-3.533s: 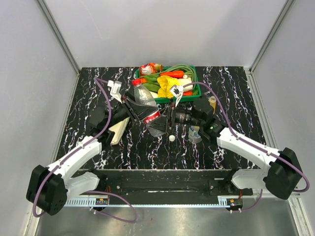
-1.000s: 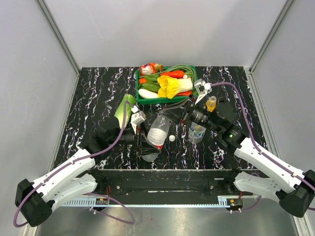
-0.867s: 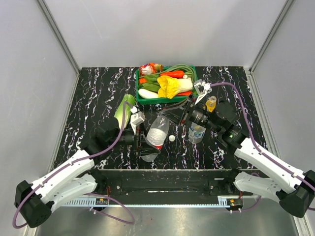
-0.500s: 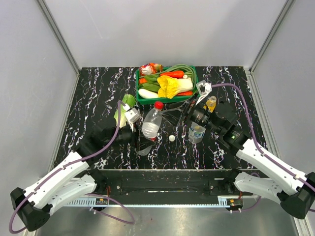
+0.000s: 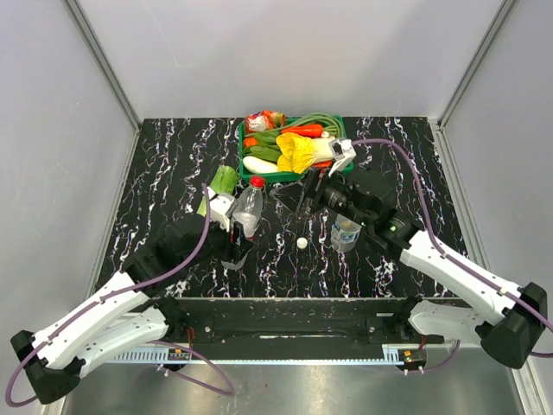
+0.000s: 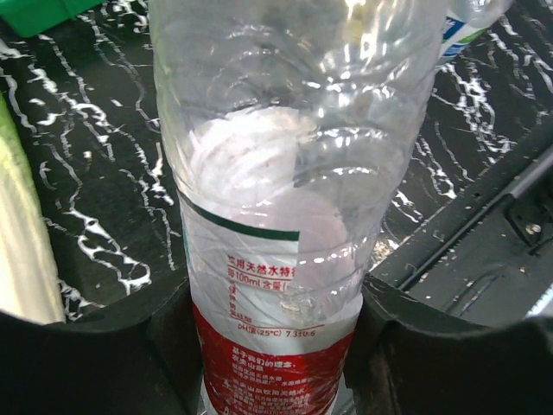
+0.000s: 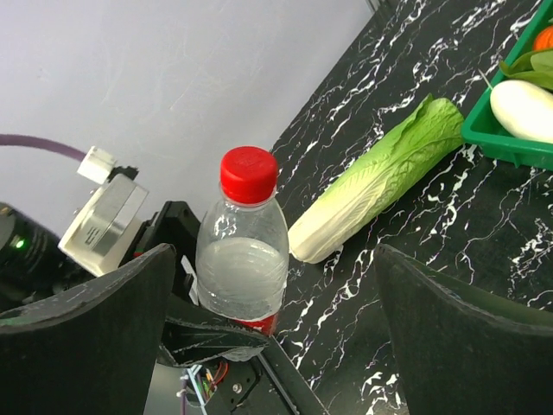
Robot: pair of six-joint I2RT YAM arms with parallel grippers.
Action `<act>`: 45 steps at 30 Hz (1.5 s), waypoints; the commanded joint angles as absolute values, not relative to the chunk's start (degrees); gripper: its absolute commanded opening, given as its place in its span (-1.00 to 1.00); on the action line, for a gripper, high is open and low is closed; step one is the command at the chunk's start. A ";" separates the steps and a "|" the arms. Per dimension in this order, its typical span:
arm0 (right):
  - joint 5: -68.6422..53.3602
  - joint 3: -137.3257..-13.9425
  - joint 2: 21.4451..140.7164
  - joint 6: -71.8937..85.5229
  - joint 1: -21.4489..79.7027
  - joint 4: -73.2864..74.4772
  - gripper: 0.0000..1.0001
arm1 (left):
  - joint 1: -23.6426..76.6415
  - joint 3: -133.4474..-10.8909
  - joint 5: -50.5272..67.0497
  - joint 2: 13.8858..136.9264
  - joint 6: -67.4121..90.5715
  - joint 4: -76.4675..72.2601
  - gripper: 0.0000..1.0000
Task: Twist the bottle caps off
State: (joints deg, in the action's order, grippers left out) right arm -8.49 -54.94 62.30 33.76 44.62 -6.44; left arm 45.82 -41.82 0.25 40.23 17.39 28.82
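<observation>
Within left pincer (image 6: 272, 372), seemingly upright bottle (image 6: 294, 173).

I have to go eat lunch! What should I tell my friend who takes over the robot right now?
Left pincer: shut on the bottle near its base, holding it upright.
Right pincer: open, facing the bottle, not touching it.
Red cap: on the bottle.
White cap: loose on the table, beside a small bottle.
Yellow cap: not in view.
Done: the white cap looks off.
Left: unscrew the red cap, then find the yellow one.
</observation>
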 commanded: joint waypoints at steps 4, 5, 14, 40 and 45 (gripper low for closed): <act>-11.33 -60.64 68.20 37.17 44.74 -9.66 0.99 | 51.41 -46.23 -14.32 40.51 16.61 31.38 -0.31; -12.03 -60.91 69.16 37.61 44.74 -10.10 0.99 | 52.37 -46.49 -15.28 40.87 16.52 31.38 -0.31; -15.55 -64.16 74.35 39.90 44.74 -13.36 0.77 | 58.35 -48.78 -23.02 45.35 15.73 32.69 -0.36; -15.20 -63.46 75.24 45.26 42.54 -14.06 -0.06 | 62.05 -49.22 -27.95 49.39 15.38 33.84 -0.40; -17.40 -64.51 76.20 44.47 42.36 -13.01 -0.31 | 62.23 -49.48 -28.04 50.01 15.64 33.75 -0.41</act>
